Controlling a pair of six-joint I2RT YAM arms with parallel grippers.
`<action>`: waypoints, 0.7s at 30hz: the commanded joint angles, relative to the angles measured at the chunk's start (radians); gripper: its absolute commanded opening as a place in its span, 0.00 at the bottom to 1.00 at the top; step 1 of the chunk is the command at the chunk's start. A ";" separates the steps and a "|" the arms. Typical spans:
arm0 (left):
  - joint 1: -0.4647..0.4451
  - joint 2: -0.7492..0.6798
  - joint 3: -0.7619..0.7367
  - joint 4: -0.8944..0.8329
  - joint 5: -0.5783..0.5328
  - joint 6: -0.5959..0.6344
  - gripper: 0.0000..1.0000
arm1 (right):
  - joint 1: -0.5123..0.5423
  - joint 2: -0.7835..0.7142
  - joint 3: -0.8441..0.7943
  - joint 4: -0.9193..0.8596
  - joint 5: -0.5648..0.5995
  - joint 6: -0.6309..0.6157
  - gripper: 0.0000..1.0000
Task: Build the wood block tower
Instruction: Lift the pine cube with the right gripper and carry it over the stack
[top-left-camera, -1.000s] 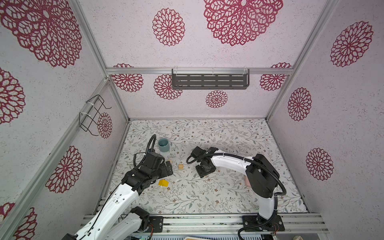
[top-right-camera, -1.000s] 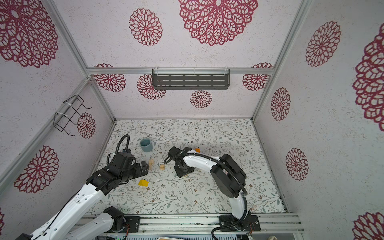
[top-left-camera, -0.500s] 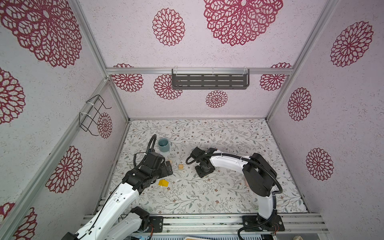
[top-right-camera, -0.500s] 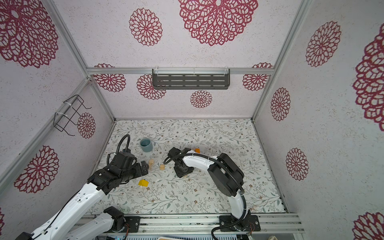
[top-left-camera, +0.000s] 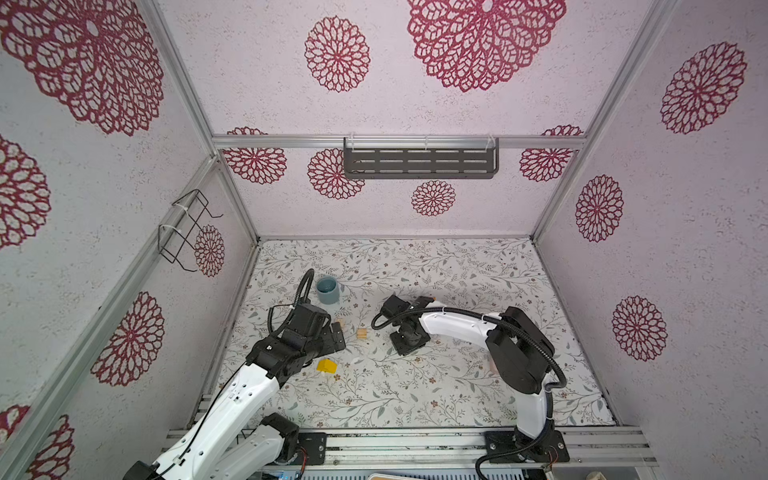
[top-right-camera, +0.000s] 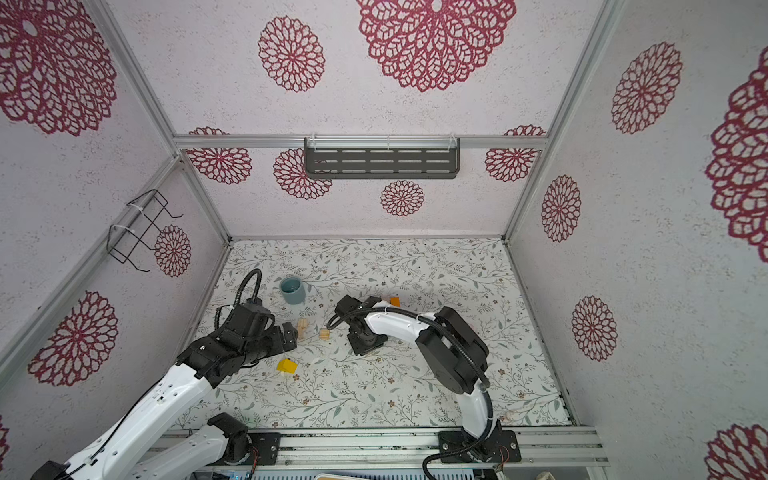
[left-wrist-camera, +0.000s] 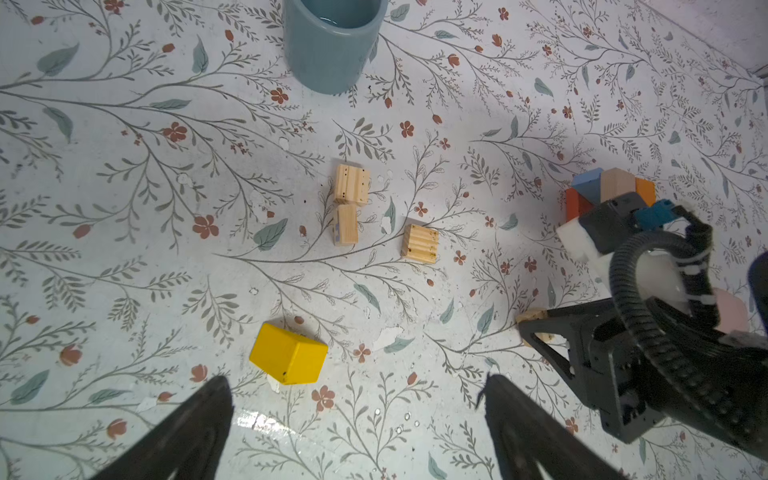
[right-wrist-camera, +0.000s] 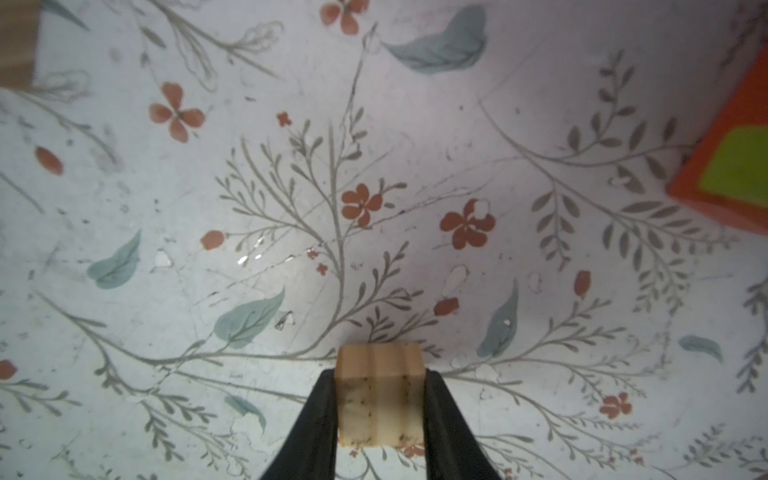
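Observation:
My right gripper (right-wrist-camera: 380, 399) is shut on a plain grooved wood block (right-wrist-camera: 379, 374), low over the table; in both top views it (top-left-camera: 409, 345) (top-right-camera: 368, 343) points down mid-table. Behind its arm stands a small cluster of red, light blue, plain and orange blocks (left-wrist-camera: 606, 187), the tower's start, its orange edge (top-right-camera: 395, 301) showing. My left gripper (left-wrist-camera: 353, 384) (top-left-camera: 336, 334) hangs open and empty. Just ahead of it lies a yellow block (left-wrist-camera: 289, 359) (top-left-camera: 326, 366). Three plain wood blocks (left-wrist-camera: 352, 185) (left-wrist-camera: 346, 224) (left-wrist-camera: 420, 244) lie between the arms.
A grey-blue mug (top-left-camera: 327, 289) (left-wrist-camera: 332, 41) stands at the back left of the table. A pink slab (left-wrist-camera: 733, 316) lies under the right arm. A wire basket (top-left-camera: 183, 232) hangs on the left wall and a dark shelf (top-left-camera: 419, 162) on the back wall.
The right gripper's jaws have closed onto the plain wood block, and its elbow has shifted slightly. The left arm has not moved.

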 joint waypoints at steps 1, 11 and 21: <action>0.008 -0.010 0.037 -0.018 -0.006 0.025 0.97 | 0.001 -0.106 0.022 -0.061 0.028 0.021 0.28; 0.008 0.051 0.127 -0.026 -0.044 0.063 0.97 | -0.117 -0.209 0.061 -0.141 0.005 0.051 0.28; 0.023 0.171 0.170 0.013 -0.042 0.085 0.97 | -0.292 -0.193 0.123 -0.149 -0.008 0.021 0.28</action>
